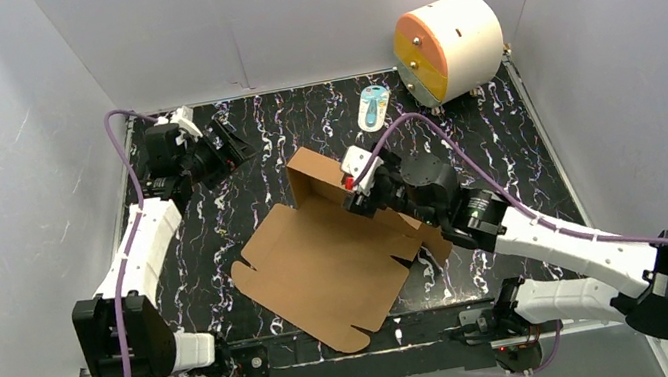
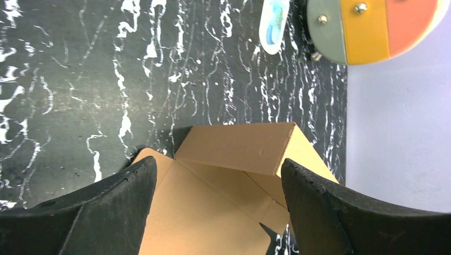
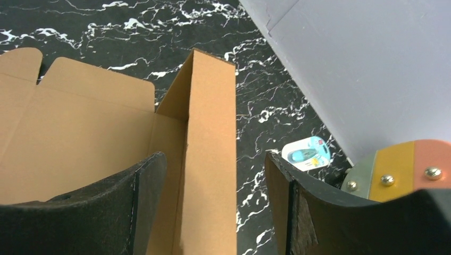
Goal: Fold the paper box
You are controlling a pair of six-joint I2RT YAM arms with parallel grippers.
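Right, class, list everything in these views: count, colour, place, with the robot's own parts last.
paper box: one, brown cardboard, mid-table, mostly flat, far wall folded upright.
cylinder: one, white with orange and yellow end face, far right corner.
small packet: one, light blue and white, far edge, left of the cylinder.
table: one, black with white veining, beneath everything.
walls: three, white, around the table.
arms: two, white and black, bases at the near edge.
left gripper: one, black fingers, open, far left, facing the box.
right gripper: one, black fingers, open, at the box's upright wall.
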